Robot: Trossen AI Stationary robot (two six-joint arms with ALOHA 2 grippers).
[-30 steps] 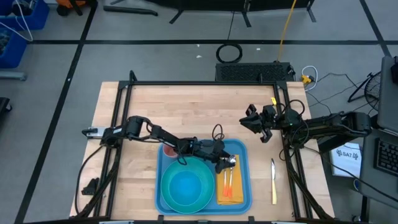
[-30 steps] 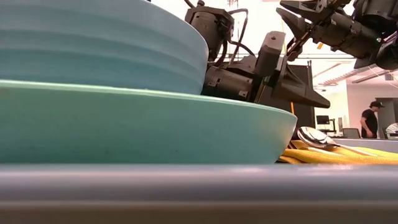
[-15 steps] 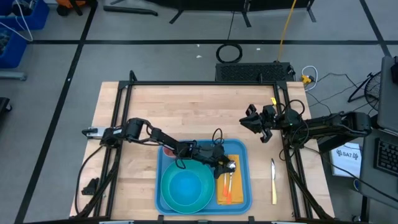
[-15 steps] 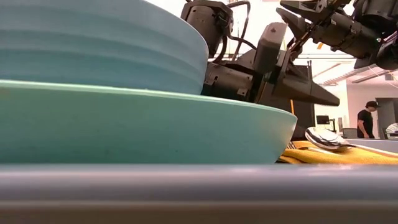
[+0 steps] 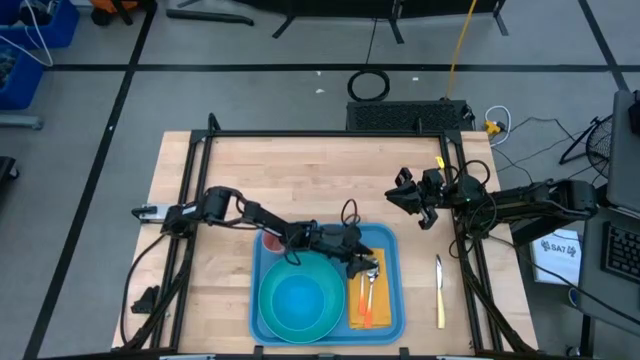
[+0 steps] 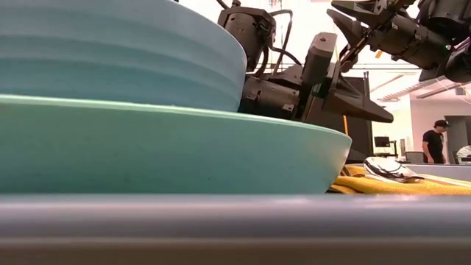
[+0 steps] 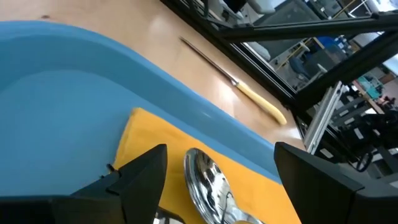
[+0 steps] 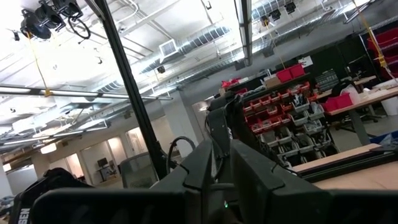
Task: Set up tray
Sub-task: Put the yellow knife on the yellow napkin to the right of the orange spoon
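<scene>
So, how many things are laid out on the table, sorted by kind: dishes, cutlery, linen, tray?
Tray: 1, the tray
Dishes: 3, plate, bowl, red cup
Cutlery: 3, spoon and orange-handled fork on the napkin, knife on the table beside the tray
Linen: 1, yellow-orange napkin
Total: 8

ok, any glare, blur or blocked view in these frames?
Low view: the tray rim and the plate sit right at the lens, blurred, filling most of the frame; the bright room behind washes out. Left wrist view: the spoon bowl throws bright reflections. Right wrist view: points up at ceiling lights, off the table. High view: even, clear.
</scene>
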